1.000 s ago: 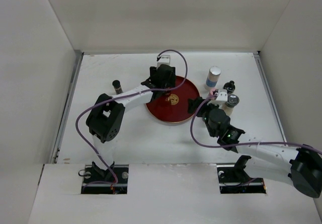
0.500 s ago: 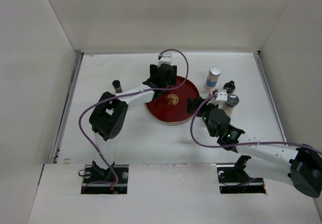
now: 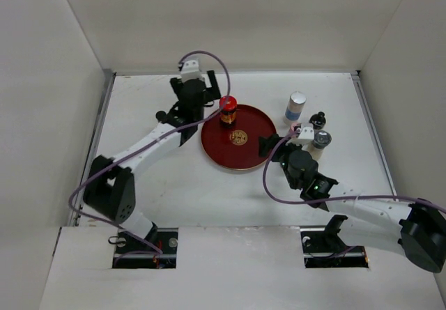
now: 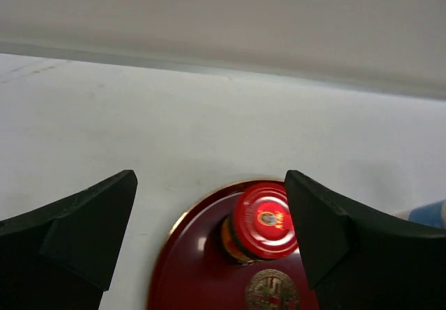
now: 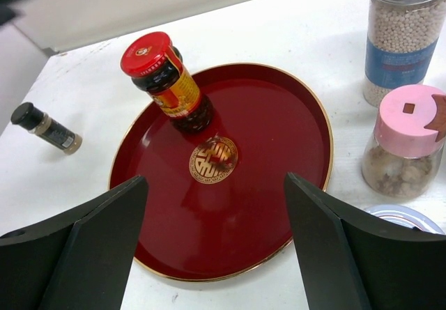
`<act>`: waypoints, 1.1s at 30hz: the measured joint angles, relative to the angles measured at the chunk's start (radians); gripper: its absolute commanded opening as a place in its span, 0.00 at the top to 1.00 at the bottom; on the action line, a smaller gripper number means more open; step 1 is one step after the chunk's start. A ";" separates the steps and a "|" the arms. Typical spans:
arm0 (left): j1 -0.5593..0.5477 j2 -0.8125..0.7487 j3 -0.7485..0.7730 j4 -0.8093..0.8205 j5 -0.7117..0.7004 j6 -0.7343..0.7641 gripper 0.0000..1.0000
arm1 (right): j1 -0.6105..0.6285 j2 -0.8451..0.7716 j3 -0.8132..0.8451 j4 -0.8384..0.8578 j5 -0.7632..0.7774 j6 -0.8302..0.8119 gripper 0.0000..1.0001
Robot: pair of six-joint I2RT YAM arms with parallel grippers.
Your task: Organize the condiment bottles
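A red-capped jar [image 3: 228, 110] stands upright on the far left part of the round dark-red tray [image 3: 254, 153]. My left gripper [image 3: 197, 99] is open and empty, just left of the jar; in the left wrist view the jar [image 4: 265, 221] sits near the right finger [image 4: 327, 233], untouched. My right gripper [image 3: 268, 146] is open and empty at the tray's right rim, its jaws wide over the tray [image 5: 279, 205]. A small black-capped shaker [image 5: 45, 127] stands left of the tray. The tall white jar with a blue band [image 3: 296, 106], a pink-capped jar [image 5: 405, 143], a black-capped jar [image 3: 318, 120] and a silver-capped jar [image 3: 322, 140] stand to the right.
White walls enclose the table [image 3: 139, 184] on the left, back and right. My right arm's purple cable [image 3: 268, 184] loops in front of the tray. The tray has a gold centre emblem [image 5: 212, 159].
My left gripper has pulled back and to the left off the tray, leaving the red-capped jar standing there. The right arm has not moved.
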 measured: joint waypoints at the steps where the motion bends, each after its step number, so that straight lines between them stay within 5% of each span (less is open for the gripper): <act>1: 0.021 -0.051 -0.035 -0.003 -0.009 -0.014 0.16 | 0.000 0.000 0.000 0.000 0.000 0.000 0.14; 9: 0.244 -0.298 -0.300 -0.089 -0.055 -0.159 0.28 | 0.000 0.016 0.000 0.004 -0.013 0.000 0.11; 25: 0.360 -0.021 -0.325 -0.078 -0.040 -0.219 0.35 | 0.000 0.101 0.010 0.002 -0.079 0.000 0.10; 33: 0.380 0.029 -0.303 -0.063 -0.019 -0.224 0.64 | 0.000 0.106 0.013 0.003 -0.086 0.000 0.10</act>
